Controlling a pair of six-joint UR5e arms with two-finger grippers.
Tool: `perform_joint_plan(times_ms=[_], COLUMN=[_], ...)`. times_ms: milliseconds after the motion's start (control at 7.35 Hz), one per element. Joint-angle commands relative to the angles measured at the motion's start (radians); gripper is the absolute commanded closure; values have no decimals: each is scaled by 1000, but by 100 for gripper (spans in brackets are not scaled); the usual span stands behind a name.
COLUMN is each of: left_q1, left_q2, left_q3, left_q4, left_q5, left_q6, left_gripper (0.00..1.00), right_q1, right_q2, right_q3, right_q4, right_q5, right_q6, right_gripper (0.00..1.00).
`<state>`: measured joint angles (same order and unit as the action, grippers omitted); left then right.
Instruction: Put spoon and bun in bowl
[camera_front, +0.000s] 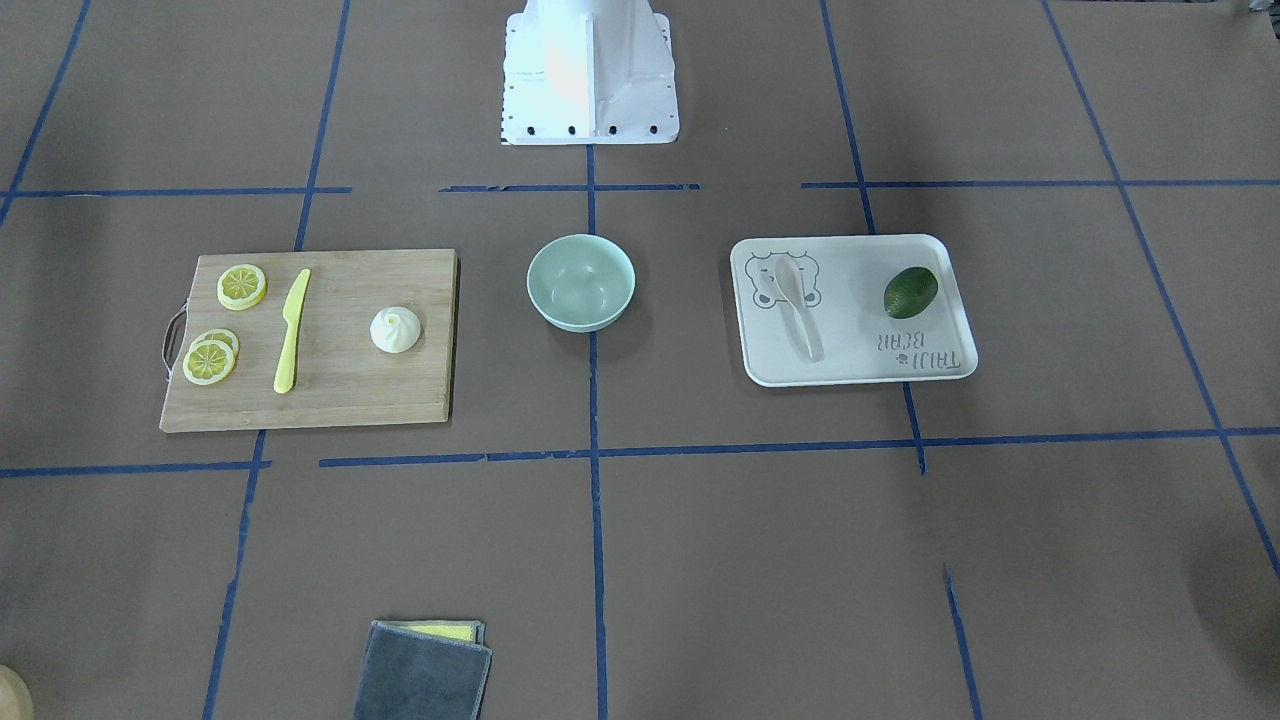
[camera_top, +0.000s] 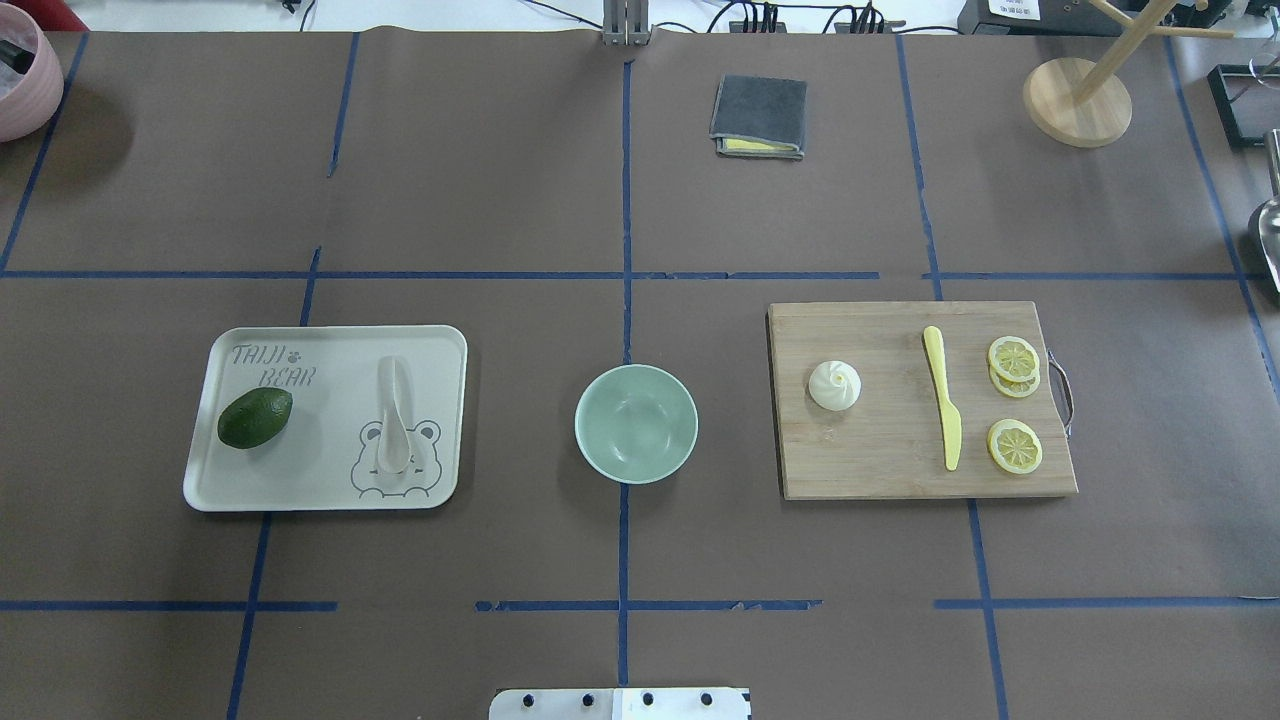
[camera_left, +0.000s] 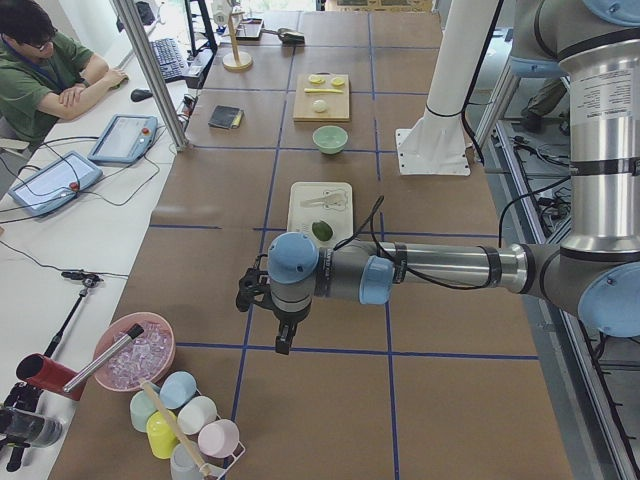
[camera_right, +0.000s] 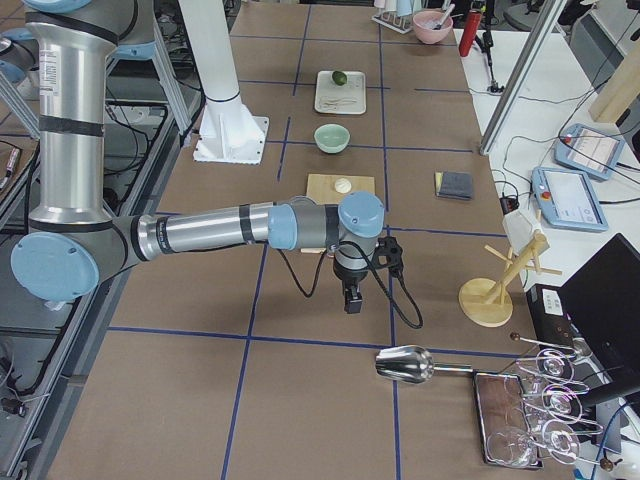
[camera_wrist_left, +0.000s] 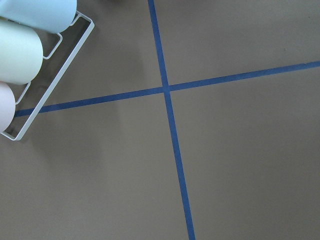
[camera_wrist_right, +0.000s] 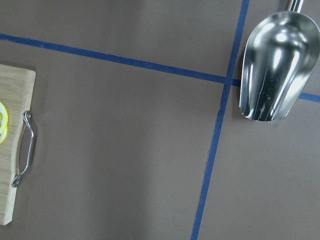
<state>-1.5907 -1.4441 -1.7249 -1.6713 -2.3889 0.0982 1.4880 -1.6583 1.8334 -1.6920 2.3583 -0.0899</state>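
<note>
Spoon (camera_top: 392, 420), small and off-white, and the round white pleated bun (camera_top: 834, 385) both lie well apart from the arms. The left end effector (camera_left: 283, 340) hangs over one end of the brown paper-covered worktop (camera_top: 500, 200), and the right end effector (camera_right: 352, 298) over the other. I cannot tell how far either is open. Inward, the spoon lies flat on a white rectangular bear tray (camera_top: 320, 480), the bun on a bamboo board (camera_top: 880, 450), and the empty pale mint-green bowl (camera_top: 636, 425) stands between them. The flat-lying spoon could slip from a shallow pinch, and the bun could roll if nudged.
</note>
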Motion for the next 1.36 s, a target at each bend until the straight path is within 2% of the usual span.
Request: perform_joint_plan(times_ms=[0,408,544,816,952,1088,1224], left_q1=[0,2,39,106,106,106,107], left_q2=[-1,4,-5,-9,-31,-32,-85], left_q3=[-2,18,1,-12,-1,1,16], left_q4=[-25,-206,-241,-387,-522,-656,-739], left_q5=[-1,11,8,2,7,7,1], left_q6=[2,0,0,-8,-9,-11,-21], left_gripper=[0,0,0,0,0,0,0], right_q1=[0,-2,-23,-32,-32,-37,-47], right_q2=[0,5,32,75,112,117,150], right_q3=[-2,7,41,46,14,1,-25], right_q4=[0,2,9,149,249,270,270], right_q5=[-4,2,5,-4,-16,-13,-7], right_q6=[4,2,10,13,15,18,44], right_gripper=[0,0,0,0,0,0,0])
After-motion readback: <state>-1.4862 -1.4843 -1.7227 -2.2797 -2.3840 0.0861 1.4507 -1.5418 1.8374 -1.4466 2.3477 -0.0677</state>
